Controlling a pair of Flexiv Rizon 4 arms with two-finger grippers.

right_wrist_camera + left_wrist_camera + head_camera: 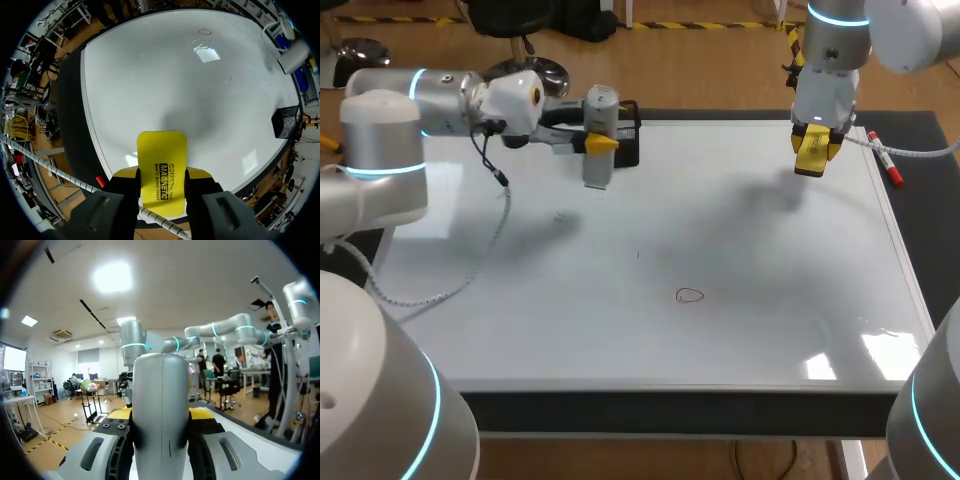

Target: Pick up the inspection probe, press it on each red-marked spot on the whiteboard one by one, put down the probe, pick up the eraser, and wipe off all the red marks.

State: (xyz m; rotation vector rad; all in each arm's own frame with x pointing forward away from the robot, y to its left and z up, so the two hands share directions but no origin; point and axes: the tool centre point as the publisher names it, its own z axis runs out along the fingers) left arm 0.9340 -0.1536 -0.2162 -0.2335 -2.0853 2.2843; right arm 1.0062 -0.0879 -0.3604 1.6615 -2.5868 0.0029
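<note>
**Surface.** Whiteboard [740, 330], lying flat on a dark counter [932, 190] and covering most of it. The board is pale and glossy, with bright patches of glare near its front right corner and soft grey shadows across the middle.

**Markings.** One red mark [690, 295], a small drawn loop, front of centre. A faint dark tick lies a little behind it; what it is cannot be told.

**Probe** [598, 172]. Grey cylinder, upright, over the far left part of the board and lifted off it. It is clamped between the fingers of the left hand [601, 143], with a yellow tip on each side in the left wrist view.

**Eraser** [812, 156]. Yellow block, raised above the far right part of the board, pinched from both sides by the right hand [815, 140]. Its shadow falls on the board below it.

**Other items.** Black basket [628, 135] at the far edge, just beside the probe. Red-capped marker [886, 166] on the counter just off the board's right rim, near the eraser. White coiled cable [918, 153] running across it to the right arm.
</note>
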